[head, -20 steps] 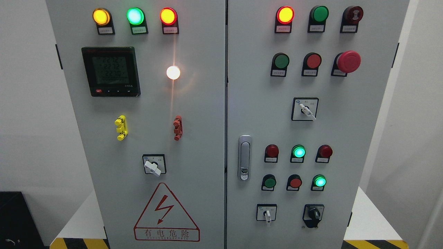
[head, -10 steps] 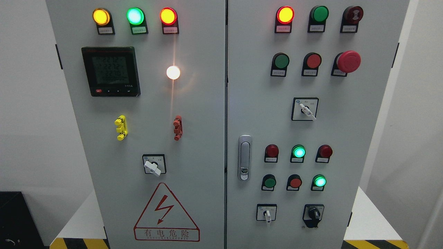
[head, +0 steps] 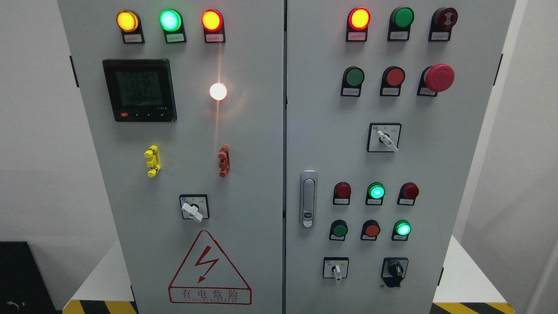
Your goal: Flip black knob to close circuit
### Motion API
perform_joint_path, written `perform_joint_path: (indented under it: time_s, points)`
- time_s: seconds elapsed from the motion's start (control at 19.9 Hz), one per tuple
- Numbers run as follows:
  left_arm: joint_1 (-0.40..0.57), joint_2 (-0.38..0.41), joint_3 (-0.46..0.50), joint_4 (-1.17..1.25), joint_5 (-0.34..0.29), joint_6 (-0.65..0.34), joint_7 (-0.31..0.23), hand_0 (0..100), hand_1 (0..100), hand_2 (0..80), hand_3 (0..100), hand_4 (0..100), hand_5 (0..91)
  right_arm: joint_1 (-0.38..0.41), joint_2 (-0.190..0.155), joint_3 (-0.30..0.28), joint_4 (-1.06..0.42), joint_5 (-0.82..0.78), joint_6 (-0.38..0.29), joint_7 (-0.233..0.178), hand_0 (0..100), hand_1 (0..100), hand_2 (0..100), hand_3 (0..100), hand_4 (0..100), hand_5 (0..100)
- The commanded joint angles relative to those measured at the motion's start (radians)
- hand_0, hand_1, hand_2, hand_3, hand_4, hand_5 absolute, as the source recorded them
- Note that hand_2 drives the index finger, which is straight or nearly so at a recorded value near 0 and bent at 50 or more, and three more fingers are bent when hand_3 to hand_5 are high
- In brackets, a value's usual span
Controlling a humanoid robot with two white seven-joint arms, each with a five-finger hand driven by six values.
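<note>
Grey steel control cabinet [head: 261, 131], lamps lit. Small black rotary knob [head: 396, 269] untouched at lower right of right door, right of white-handled selector switch [head: 336, 269]. Neither robot hand in view; state unknown. Reach not begun; next, judged: bring hand in, pinch knob, turn.

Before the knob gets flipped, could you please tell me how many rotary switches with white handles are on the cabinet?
3: left door switch above the warning sign, right door's middle switch, and bottom switch left of the black knob. None seems hidden.

Bare panel surrounds the black knob [head: 395, 269]; the white selector [head: 336, 270] sits well left.
</note>
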Motion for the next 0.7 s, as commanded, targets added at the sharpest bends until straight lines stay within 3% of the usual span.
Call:
perform_joint_path:
  time_s: [0.0, 0.25, 0.4, 0.65]
  points:
    - [0.0, 0.0, -0.001, 0.0, 0.0, -0.001, 0.0, 12, 56, 0.0, 0, 0, 0.0, -0.041, 0.006, 0.018, -0.163, 0.06, 0.021, 0.056, 0, 0, 92, 100, 99, 100]
    - [0.0, 0.0, 0.0, 0.001, 0.0, -0.001, 0.0, 12, 56, 0.0, 0, 0, 0.0, -0.093, -0.009, 0.019, -0.168, 0.058, 0.034, 0.063, 0, 0, 92, 100, 99, 100]
    - [0.0, 0.0, 0.0, 0.0, 0.0, -0.001, 0.0, 12, 56, 0.0, 0, 0, 0.0, -0.11, -0.041, 0.031, -0.17, 0.055, 0.06, 0.067, 0, 0, 92, 100, 99, 100]
    - [0.0, 0.0, 0.0, 0.0, 0.0, -0.001, 0.001, 12, 56, 0.0, 0, 0, 0.0, -0.136, -0.067, 0.033, -0.191, 0.055, 0.089, 0.107, 0, 0, 92, 100, 99, 100]
